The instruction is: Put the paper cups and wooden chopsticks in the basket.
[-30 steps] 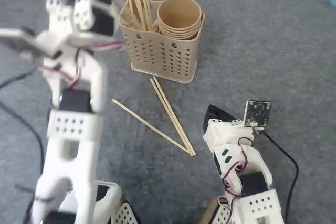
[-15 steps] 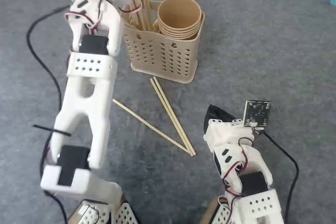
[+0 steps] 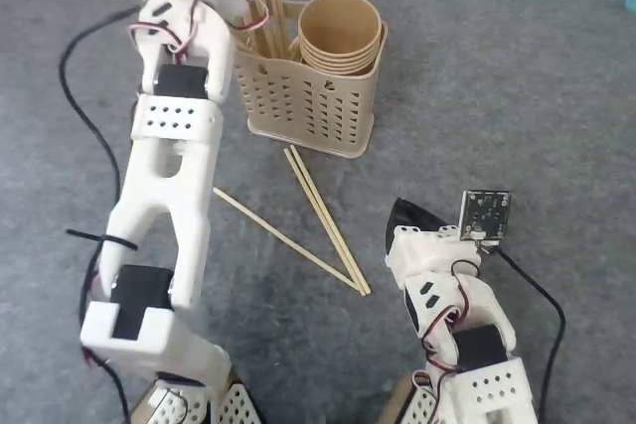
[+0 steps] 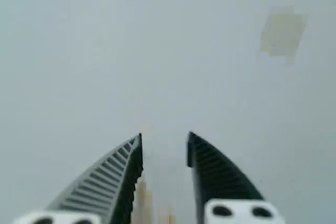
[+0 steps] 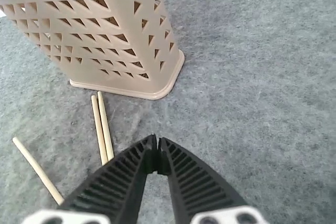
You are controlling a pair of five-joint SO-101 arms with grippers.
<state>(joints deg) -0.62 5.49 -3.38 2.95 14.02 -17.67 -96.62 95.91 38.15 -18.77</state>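
Left wrist view is showing the left gripper [image 4: 164, 136] parted around a tan blur [image 4: 143, 203], while the right gripper [image 5: 157, 145] is sitting closed and empty beside wooden chopsticks [image 3: 323, 213] lying before the basket [image 3: 308, 111] of paper cups [image 3: 348, 47] at the table's [image 3: 517, 96] back edge.

The basket [image 3: 308, 111] is looking tan with little holes, the cups [image 3: 341, 22] brown, the sticks [image 3: 323, 211] pale, the table [image 3: 517, 96] grey.

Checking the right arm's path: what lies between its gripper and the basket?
Bare mat, by the right wrist view; two chopsticks lie just beside that stretch.
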